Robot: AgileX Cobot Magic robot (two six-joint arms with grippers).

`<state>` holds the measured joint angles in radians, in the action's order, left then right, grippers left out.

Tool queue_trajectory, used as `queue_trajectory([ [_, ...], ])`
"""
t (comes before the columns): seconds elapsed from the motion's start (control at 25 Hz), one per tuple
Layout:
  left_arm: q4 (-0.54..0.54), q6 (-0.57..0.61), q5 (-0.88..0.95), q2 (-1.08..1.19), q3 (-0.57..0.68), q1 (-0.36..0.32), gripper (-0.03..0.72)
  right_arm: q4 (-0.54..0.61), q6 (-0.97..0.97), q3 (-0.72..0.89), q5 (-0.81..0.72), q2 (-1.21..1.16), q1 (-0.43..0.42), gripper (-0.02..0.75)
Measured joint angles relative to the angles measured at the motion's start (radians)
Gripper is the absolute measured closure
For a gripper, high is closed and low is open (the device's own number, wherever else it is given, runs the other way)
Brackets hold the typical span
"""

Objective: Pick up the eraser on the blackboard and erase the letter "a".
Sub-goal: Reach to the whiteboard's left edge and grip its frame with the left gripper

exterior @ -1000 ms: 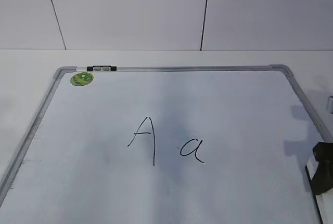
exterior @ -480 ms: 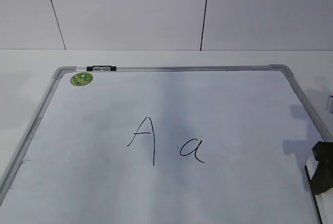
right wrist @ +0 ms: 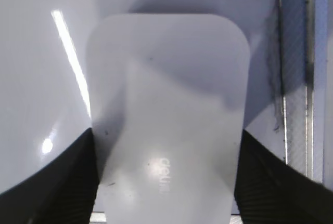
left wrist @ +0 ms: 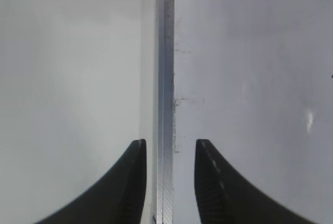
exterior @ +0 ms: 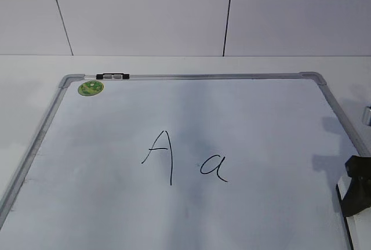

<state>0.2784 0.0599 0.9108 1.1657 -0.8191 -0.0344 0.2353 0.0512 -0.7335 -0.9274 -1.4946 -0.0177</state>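
A white wall [exterior: 145, 12] is seen across the top of the exterior view. It is divided into broad panels by two thin dark seams, one slanting on the left and one nearly vertical right of centre. Below it, a pale white table [exterior: 35, 67] is met at a straight horizontal edge. The tabletop is shown bare along the far side and the left margin (no floor or window is shown). Soft, even light is cast throughout, with a faint grey shadow near the right edge.
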Motion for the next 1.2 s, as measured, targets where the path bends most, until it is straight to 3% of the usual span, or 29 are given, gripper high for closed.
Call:
queue_trajectory([
  [0.36,0.02,0.038,-0.005,0.145,-0.145,0.0,0.442,0.041,0.053,-0.026,-0.016,0.0,0.0,0.209],
  [0.6,0.04,0.064,0.026,0.283,-0.233,0.025,0.391,0.047,0.057,-0.07,-0.038,0.0,0.0,0.209],
  [0.84,0.002,0.074,0.034,0.402,-0.279,0.068,0.323,0.047,0.064,-0.073,-0.058,0.0,0.0,0.209],
  [1.2,-0.013,0.074,0.037,0.538,-0.279,0.07,0.312,0.047,0.083,-0.073,-0.058,0.0,0.039,0.209],
])
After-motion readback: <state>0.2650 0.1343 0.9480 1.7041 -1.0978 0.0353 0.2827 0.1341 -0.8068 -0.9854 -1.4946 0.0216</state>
